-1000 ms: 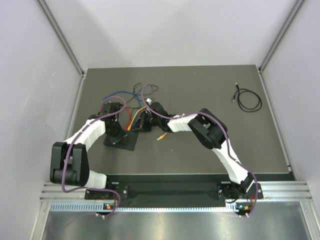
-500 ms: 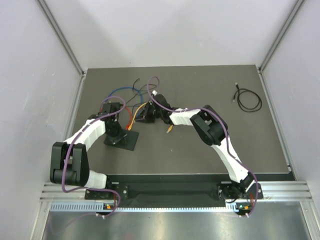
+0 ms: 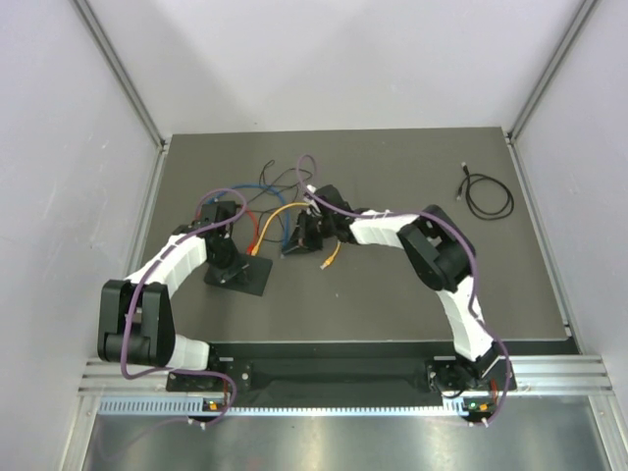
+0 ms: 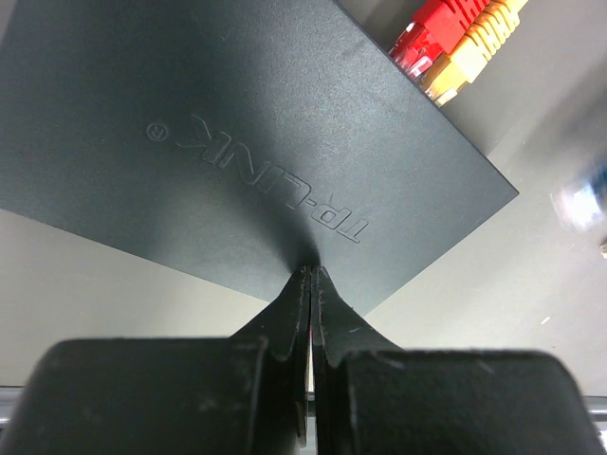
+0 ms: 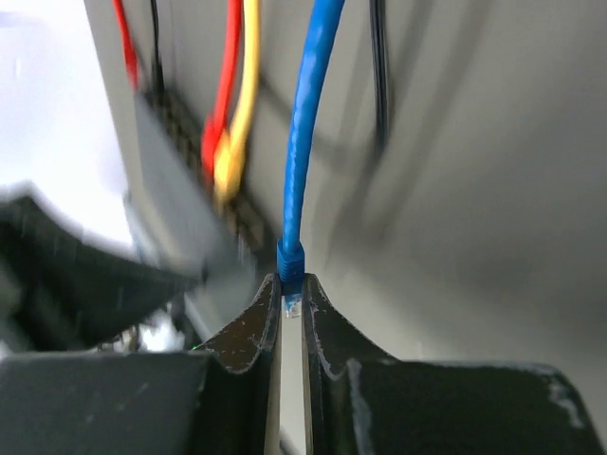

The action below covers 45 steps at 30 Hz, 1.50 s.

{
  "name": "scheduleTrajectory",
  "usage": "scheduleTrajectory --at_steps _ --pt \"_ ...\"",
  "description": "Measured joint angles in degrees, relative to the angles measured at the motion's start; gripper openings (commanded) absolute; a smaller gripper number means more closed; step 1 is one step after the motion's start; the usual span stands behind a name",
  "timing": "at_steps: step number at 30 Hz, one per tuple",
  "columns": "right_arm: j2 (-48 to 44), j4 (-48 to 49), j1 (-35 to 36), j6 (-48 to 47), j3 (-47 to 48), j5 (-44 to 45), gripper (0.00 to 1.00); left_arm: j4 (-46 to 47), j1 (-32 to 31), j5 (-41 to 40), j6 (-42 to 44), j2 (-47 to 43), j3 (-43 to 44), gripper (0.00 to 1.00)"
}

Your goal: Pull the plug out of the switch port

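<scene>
The pull looked done: the blue plug (image 5: 290,258) was pinched in the right gripper (image 5: 290,301), apparently clear of the switch (image 4: 237,142) off to that gripper's left, though the blur there left some doubt. A red plug (image 4: 429,28) and a yellow plug (image 4: 467,55) sat in the ports, and only letting go seemed left. The right gripper's jaws were nearly closed on the plug, its blue cable (image 5: 308,123) running straight ahead of the fingertips. The left gripper (image 4: 311,277) was fully closed and held nothing, its tips pressed on the switch's top just ahead of it.

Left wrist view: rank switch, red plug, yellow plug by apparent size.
1. switch: fills most of the view.
2-3. red plug and yellow plug: they look alike and the frame edge cuts both off, so no ranking.
</scene>
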Motion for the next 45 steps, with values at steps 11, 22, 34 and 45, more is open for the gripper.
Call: scheduleTrajectory --at_steps 11,22,34,45 --pt "-15.4 -13.4 -8.6 -4.3 -6.4 -10.3 0.00 0.0 0.0 -0.4 1.0 0.0 0.2 0.00" --pt "-17.9 -20.5 -10.7 -4.7 19.6 -10.1 0.00 0.1 0.0 -1.0 1.0 0.0 0.2 0.00" --pt "-19.6 -15.3 -10.7 -0.7 39.9 -11.7 0.00 1.2 0.4 -1.2 -0.2 -2.3 -1.8 0.00" --pt "-21.8 -4.0 -11.0 7.2 33.4 -15.3 0.00 1.7 0.6 -1.2 -0.5 -2.4 -1.9 0.00"
